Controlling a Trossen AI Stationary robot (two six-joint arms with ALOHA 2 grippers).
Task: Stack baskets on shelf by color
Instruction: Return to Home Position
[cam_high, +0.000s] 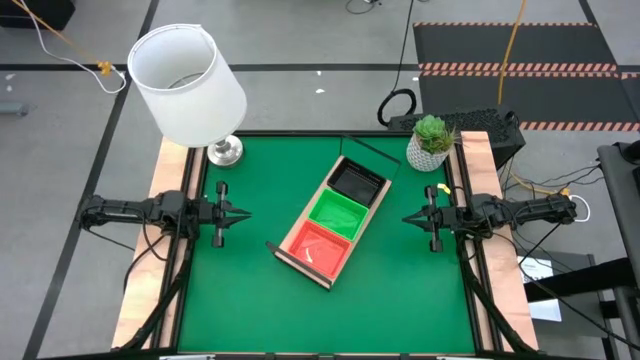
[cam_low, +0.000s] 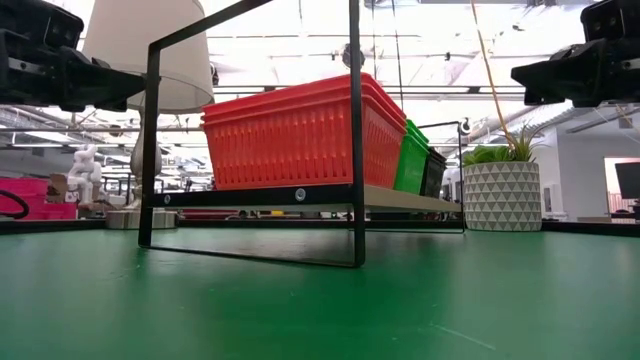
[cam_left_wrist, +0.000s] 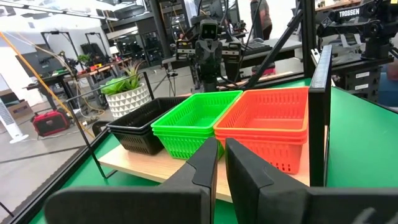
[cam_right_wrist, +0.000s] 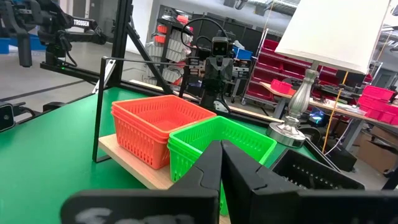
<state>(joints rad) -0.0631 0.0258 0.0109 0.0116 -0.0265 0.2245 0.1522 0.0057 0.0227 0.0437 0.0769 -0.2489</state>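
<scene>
A: Left side?
B: Lamp (cam_high: 185, 75) at the far corner. Left gripper (cam_high: 240, 213) above the green mat's (cam_high: 260, 310) edge, fingers pressed together, holding nothing.
A: Middle?
B: Shelf (cam_high: 300, 266) lying diagonally on the mat, carrying 3 colours in a row: orange-red baskets (cam_high: 318, 246), green baskets (cam_high: 338, 214), then black baskets (cam_high: 357, 182) farthest.
A: Right side?
B: Potted plant (cam_high: 431, 140) at the far corner. Right gripper (cam_high: 410, 218) pinched shut, empty, well apart from the shelf.

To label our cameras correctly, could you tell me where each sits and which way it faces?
High: above the table, straight down; left gripper and right gripper flank the shelf.
Low: tabletop height, level toward the orange baskets; arms in top corners.
Left wrist: left arm, facing the shelf past its gripper.
Right wrist: likewise, from the opposite side.
Both wrist views share the green baskets.
</scene>
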